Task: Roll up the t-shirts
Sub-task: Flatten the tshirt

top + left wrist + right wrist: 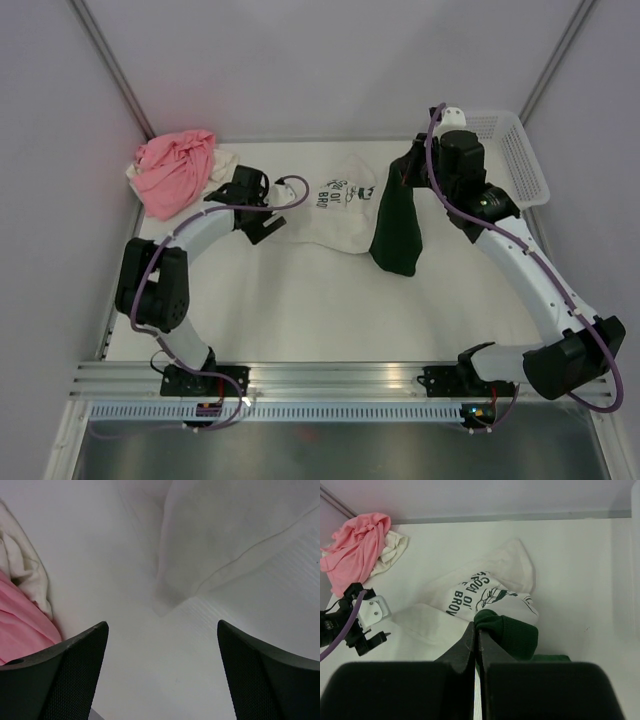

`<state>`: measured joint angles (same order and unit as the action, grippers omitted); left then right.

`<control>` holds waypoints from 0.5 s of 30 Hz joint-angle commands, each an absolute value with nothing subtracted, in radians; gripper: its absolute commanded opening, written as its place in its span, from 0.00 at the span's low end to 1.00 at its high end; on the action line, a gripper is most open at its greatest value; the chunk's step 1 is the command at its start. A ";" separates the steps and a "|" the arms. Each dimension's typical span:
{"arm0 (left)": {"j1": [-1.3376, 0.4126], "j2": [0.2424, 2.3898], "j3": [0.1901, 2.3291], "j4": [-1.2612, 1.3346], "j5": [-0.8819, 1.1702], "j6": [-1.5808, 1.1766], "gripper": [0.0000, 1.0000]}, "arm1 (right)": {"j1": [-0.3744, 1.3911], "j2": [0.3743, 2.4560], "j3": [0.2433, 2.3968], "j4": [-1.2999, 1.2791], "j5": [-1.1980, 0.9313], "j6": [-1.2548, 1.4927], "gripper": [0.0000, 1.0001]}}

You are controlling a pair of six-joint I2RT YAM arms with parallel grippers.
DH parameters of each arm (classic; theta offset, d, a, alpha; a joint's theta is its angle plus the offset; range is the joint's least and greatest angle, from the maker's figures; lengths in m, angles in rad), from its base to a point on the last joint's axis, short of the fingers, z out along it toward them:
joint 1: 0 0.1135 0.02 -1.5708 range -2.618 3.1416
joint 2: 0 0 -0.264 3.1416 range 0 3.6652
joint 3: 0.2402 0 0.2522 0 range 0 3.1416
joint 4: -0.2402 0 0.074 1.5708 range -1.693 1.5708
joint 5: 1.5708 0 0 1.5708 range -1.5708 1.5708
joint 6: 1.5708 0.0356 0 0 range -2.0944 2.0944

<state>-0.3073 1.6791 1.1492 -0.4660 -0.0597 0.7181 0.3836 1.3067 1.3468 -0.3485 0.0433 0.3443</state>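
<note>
Top view: crumpled pink cloth tee (pixel 175 170) heaped in the far-left corner of the white table (pixel 300 300). A plain cream cloth tee (pixel 224 160) is bunched against its right side, touching it. The cream-white cotton tee with black lettering (pixel 335 212) lies mid-table toward the back, spread but rumpled. The dark green cloth tee (pixel 398 228) hangs as a long folded drape just right of it, overlapping its right edge. The right gripper (pixel 406 176) is at the top of that drape. The white plastic mesh basket (pixel 520 160) sits in the far-right corner. The left gripper (pixel 268 208) is at the lettered tee's left edge.

Left wrist view: left gripper (pixel 161 625) has its jaws spread wide with nothing between them, only bare table. The lettered tee's hem (pixel 225 545) lies just ahead of the fingers (pixel 70 680), not touching them. Pink tee (pixel 20 625) and plain cream tee (pixel 25 575) sit at the left edge of the view.

Right wrist view: right gripper (pixel 476 630) has its jaws pressed together, pinching a fold of the dark green tee (pixel 510 632), which is lifted above the table. The lettered tee (pixel 485 590) lies behind and beneath it, print up. Pink tee (pixel 355 550) and plain cream tee (pixel 392 547) sit far left. The left gripper (pixel 370 630) is low at the left.
</note>
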 commanded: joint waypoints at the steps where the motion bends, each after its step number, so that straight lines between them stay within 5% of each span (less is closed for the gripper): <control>1: -0.308 1.727 1.209 -0.474 0.033 0.825 0.93 | 0.380 1.292 1.350 -0.284 0.061 0.336 0.00; 10: -0.295 1.841 1.245 -0.497 0.005 0.859 0.84 | 0.368 1.295 1.345 -0.268 0.071 0.331 0.00; 15: -0.273 1.908 1.324 -0.499 0.005 0.824 0.65 | 0.368 1.295 1.335 -0.268 0.069 0.331 0.00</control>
